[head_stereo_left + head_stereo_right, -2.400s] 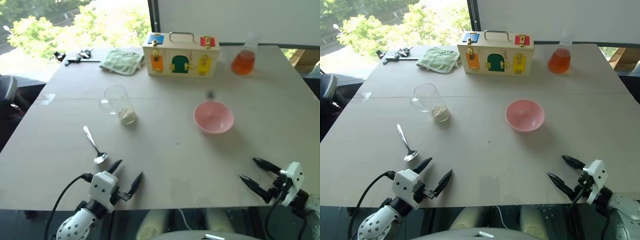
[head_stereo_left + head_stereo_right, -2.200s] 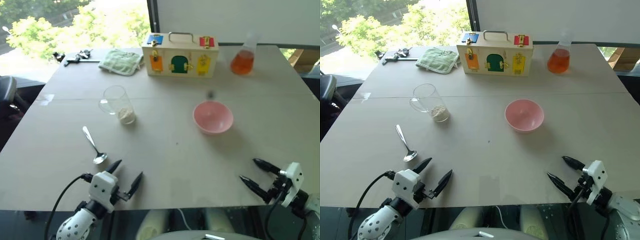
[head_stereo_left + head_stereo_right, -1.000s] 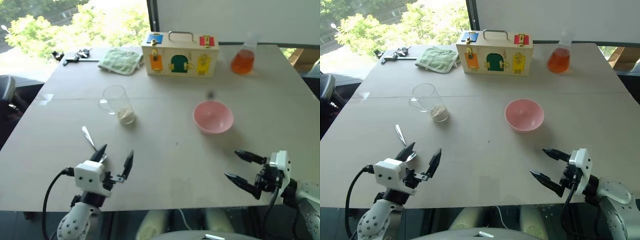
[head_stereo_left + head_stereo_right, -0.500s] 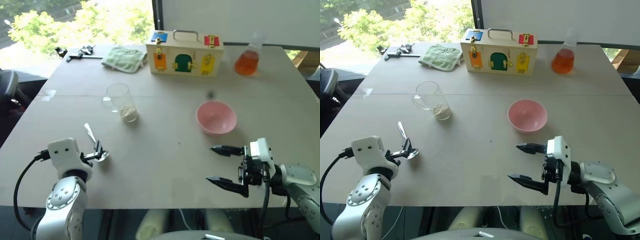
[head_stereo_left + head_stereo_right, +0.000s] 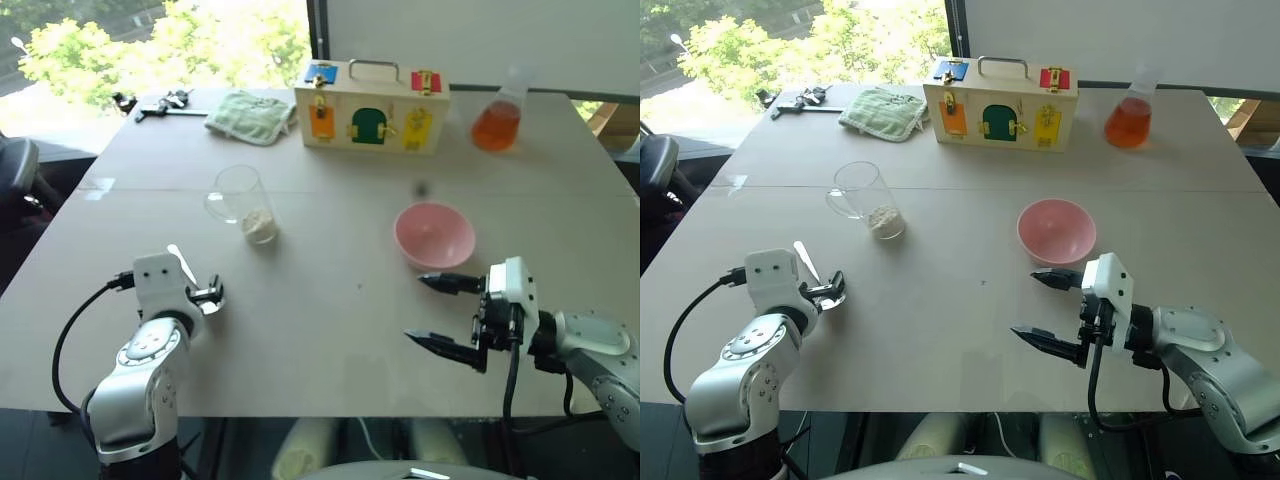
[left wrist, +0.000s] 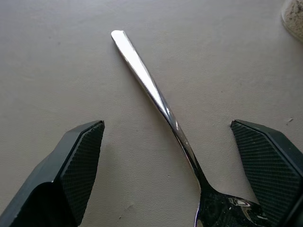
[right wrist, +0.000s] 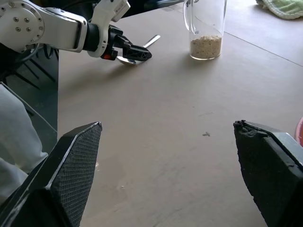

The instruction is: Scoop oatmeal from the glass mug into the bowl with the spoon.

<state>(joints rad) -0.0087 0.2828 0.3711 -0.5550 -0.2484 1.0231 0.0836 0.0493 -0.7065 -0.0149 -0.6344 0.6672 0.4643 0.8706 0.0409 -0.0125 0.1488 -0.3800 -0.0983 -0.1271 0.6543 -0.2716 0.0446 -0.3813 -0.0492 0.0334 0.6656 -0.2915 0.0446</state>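
The silver spoon [image 6: 156,101] lies flat on the table, handle pointing away from me. My left gripper [image 5: 826,292] is open and low over the spoon's bowl end, one finger on each side of the neck, not closed on it. Beyond the spoon stands the glass mug [image 5: 862,195], with the oatmeal [image 5: 883,219] in its bottom. The pink bowl [image 5: 1056,230] sits right of centre. My right gripper [image 5: 1025,305] hovers open just in front of the bowl, pointing left, with nothing between its fingers.
At the back stand a wooden latch box [image 5: 999,103], a flask of orange liquid [image 5: 1128,115], a folded green cloth [image 5: 880,109] and a black tool [image 5: 795,103]. Bare tabletop [image 5: 960,290] lies between the two grippers.
My left gripper has moved forward and tipped down over the spoon's bowl end. The right gripper has come up and leftward, now pointing left in front of the bowl.
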